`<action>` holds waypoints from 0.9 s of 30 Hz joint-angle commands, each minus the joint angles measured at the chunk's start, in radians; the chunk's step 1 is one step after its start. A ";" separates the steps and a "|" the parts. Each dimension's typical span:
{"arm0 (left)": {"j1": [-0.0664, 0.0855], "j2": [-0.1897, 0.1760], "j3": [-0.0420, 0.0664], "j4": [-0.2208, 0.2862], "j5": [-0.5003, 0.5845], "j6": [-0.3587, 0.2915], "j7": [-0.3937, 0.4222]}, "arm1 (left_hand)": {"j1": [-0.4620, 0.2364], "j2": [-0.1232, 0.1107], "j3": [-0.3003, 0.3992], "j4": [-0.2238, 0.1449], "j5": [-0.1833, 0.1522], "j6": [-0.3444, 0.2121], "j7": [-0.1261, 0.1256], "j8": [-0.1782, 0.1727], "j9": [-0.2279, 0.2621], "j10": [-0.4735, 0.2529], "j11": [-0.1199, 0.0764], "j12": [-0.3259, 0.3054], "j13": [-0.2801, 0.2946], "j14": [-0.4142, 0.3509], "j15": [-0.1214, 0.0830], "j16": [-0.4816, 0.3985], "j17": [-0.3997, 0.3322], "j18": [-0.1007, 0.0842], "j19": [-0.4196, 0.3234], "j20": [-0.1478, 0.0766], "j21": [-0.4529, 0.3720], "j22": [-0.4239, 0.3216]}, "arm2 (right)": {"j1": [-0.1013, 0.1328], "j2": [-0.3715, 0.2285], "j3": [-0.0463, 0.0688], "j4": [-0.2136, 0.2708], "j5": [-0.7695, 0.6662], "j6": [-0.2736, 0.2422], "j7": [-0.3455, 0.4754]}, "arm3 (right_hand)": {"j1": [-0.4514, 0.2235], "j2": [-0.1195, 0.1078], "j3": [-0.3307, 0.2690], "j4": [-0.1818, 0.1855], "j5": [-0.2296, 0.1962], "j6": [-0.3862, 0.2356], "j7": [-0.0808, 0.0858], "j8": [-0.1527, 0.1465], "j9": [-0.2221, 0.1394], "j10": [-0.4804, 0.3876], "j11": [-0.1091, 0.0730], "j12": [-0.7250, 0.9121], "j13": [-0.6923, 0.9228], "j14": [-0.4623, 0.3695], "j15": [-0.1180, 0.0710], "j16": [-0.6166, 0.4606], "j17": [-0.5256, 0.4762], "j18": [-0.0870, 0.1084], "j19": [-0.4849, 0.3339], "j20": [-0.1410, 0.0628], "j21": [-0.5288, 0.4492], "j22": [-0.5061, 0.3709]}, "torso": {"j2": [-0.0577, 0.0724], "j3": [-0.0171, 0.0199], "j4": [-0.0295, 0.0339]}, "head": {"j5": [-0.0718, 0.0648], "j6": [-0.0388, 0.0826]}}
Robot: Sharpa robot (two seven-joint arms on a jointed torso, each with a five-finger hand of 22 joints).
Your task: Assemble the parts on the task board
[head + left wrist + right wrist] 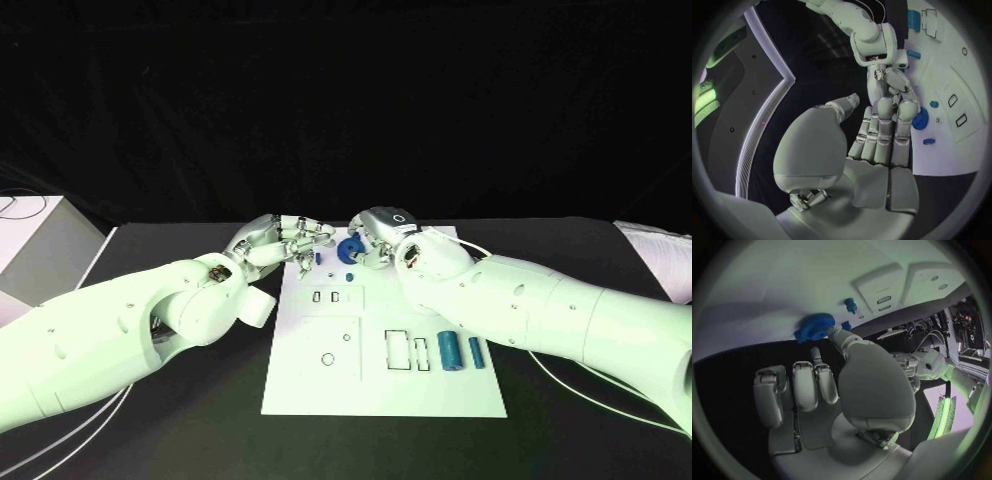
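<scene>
From my head camera the scene is dim against a black backdrop with a greenish wash on my arms and the white task board (382, 350) the brightest patch, while both wrist pictures bend straight edges and darken to a black rim.

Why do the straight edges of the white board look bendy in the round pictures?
Both wrist views come through a fisheye lens, so the flat white task board curves in them; in the head view its edges run straight. The right wrist view shows the blue toothed gear sharply beside the silver right hand, with a dark frame round the circle.
</scene>
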 commanded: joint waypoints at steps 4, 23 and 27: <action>0.000 0.003 0.001 0.000 -0.001 0.018 0.005 | 0.000 0.006 0.003 0.000 -0.004 -0.006 0.008 0.004 0.001 0.008 0.001 -0.003 -0.001 0.004 0.003 -0.004 -0.001 0.021 -0.006 -0.001 -0.005 -0.001 | -0.019 -0.006 -0.010 0.004 0.018 0.031 0.012 | -0.005 0.003 -0.005 0.000 -0.005 -0.004 0.000 -0.005 -0.001 -0.008 -0.002 -0.006 0.120 0.027 0.004 -0.006 -0.001 -0.014 0.105 -0.002 0.005 0.264 | 0.000 0.0005 0.0004 | -0.001 0.001; 0.000 0.002 0.001 0.000 -0.001 0.016 0.005 | -0.003 0.007 0.004 0.000 -0.004 -0.006 0.008 0.004 0.002 0.009 0.001 -0.004 -0.002 0.004 0.003 -0.004 -0.001 0.021 -0.007 -0.001 -0.005 -0.002 | -0.020 -0.024 -0.010 0.014 0.116 0.145 0.036 | -0.125 0.037 -0.078 0.113 0.106 0.012 0.001 -0.018 -0.007 -0.003 0.000 -0.001 0.127 0.032 0.007 -0.005 0.013 -0.014 0.105 0.001 0.005 0.264 | 0.000 0.0004 0.0003 | 0.000 0.001; 0.000 0.001 0.001 0.000 -0.001 0.016 0.005 | -0.003 0.007 0.004 0.000 -0.004 -0.006 0.008 0.004 0.002 0.009 0.001 -0.004 -0.002 0.004 0.003 -0.004 -0.001 0.021 -0.007 -0.001 -0.005 -0.002 | -0.020 -0.025 -0.010 0.012 0.119 0.154 0.034 | -0.127 0.039 -0.078 0.116 0.107 0.012 0.001 -0.018 -0.007 -0.003 0.000 0.000 0.127 0.032 0.006 -0.005 0.013 -0.014 0.105 0.000 0.005 0.264 | 0.000 0.0009 -0.0008 | 0.000 0.000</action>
